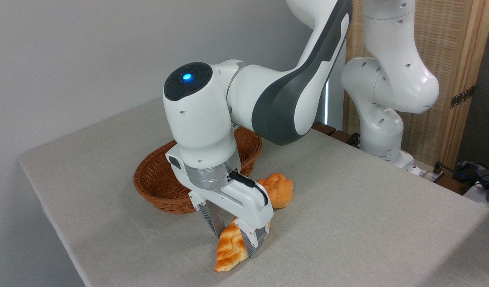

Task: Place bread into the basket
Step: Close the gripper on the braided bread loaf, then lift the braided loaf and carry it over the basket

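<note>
Camera | 1 gripper (233,235) astride 1 bread (229,251) | 1 basket (157,179) | 1 bun (277,190)

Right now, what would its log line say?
gripper: astride bread | bread: on table | basket: no bread visible

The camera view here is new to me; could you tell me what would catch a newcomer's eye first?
The big white arm dominates, bent low over the table with a blue light glowing on its wrist. Its gripper straddles the braided bread near the front edge, one finger on either side. Just behind sit the brown wicker basket and, to its right, a small orange bun.
</note>
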